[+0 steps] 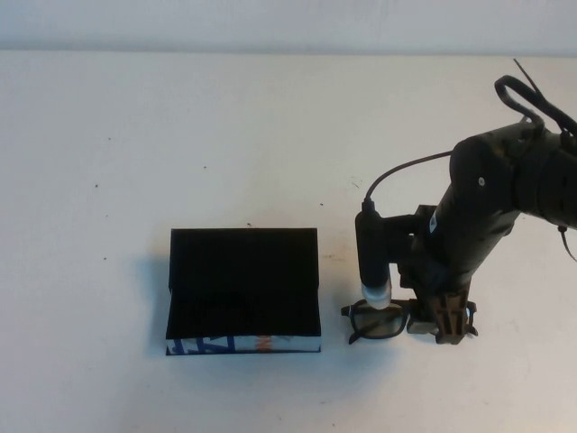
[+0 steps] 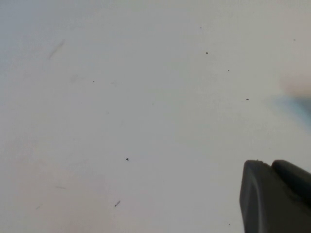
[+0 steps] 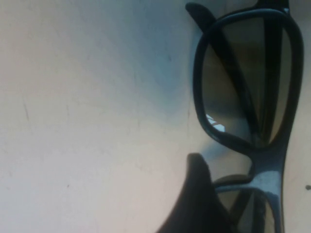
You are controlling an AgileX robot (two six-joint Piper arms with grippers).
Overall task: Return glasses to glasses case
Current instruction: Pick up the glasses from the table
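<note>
Right of the glasses case [image 1: 243, 290], just beside its right edge and apart from it, the glasses [image 1: 379, 321] lie on the table [image 1: 225, 135]. Right gripper [image 1: 444, 327] stands low over their right half, fingers spread, gripping nothing. Case lid open. Left gripper [image 2: 277, 199] hangs over bare table; its spread cannot be told.

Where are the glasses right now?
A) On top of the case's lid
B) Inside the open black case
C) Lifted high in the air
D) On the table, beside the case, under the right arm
D: the glasses lie on the table to the right of the open glasses case, apart from it, with the right gripper down at their right end; the case holds nothing visible.
</note>
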